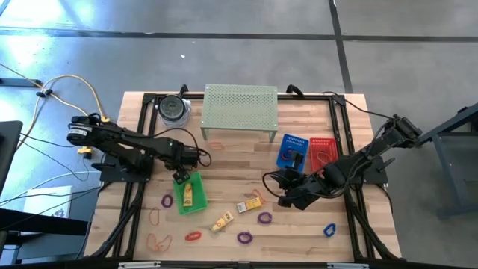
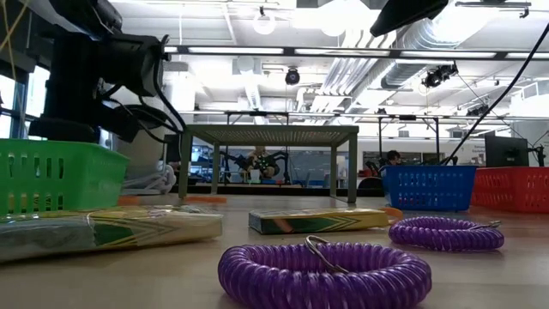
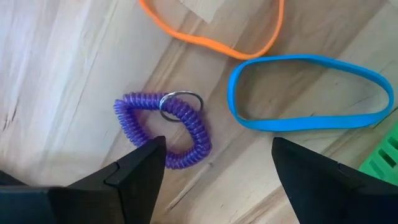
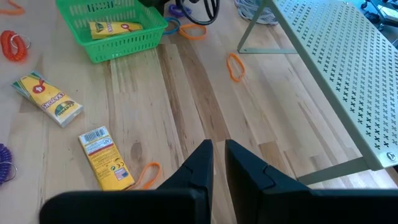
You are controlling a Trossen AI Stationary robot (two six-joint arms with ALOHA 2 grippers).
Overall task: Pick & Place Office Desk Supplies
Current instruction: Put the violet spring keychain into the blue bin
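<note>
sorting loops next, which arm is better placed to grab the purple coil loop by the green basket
Left. The left gripper hangs open right over the purple coil loop; the right gripper is shut, away from it.

Desk [image 1: 314,224]: I see pale wood planks.
Shelf [image 1: 240,104]: pale green, perforated all over.
Baskets: green [image 1: 188,193], blue [image 1: 293,150], red [image 1: 323,149].
Coil loop [image 3: 168,127]: purple.
Bands under my left tool: blue [image 3: 309,92], orange [image 3: 214,38].
Packets [image 4: 47,98]: yellow.

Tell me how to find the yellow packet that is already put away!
Look for the green basket on the left half of the wooden table, just under the left arm's hand. The yellow packet lies inside it; the other yellow packets lie loose on the wood.
</note>
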